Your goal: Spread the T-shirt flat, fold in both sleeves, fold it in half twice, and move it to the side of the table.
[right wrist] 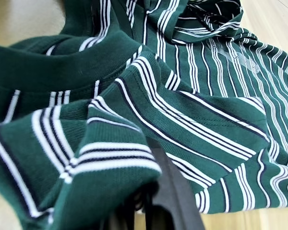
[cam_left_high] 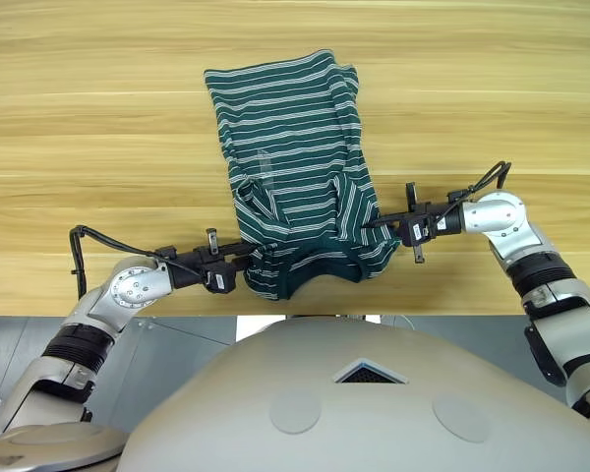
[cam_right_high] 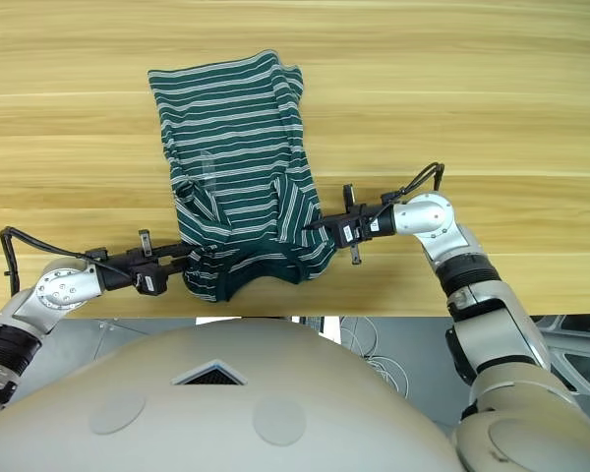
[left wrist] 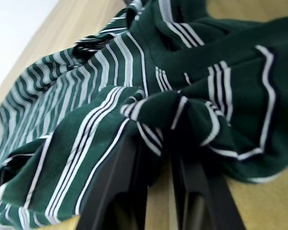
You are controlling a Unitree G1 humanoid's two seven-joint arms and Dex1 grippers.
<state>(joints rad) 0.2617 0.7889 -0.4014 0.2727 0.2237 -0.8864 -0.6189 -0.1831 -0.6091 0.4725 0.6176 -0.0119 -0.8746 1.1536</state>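
Observation:
A dark green T-shirt (cam_left_high: 290, 147) with white stripes lies mostly flat on the wooden table (cam_left_high: 98, 118), its collar end near the table's front edge. My left gripper (cam_left_high: 244, 261) is shut on the shirt's near left corner, and the pinched fabric (left wrist: 170, 108) sits between its black fingers (left wrist: 122, 177). My right gripper (cam_left_high: 372, 226) is shut on the near right side of the shirt, beside the collar (right wrist: 62, 67). Striped cloth (right wrist: 110, 158) is folded over the right fingers (right wrist: 170, 191). Both sleeves are folded in onto the body.
Bare wood stretches to the left, right and beyond the shirt. The table's front edge (cam_left_high: 128, 313) runs just under both wrists, with grey floor below it.

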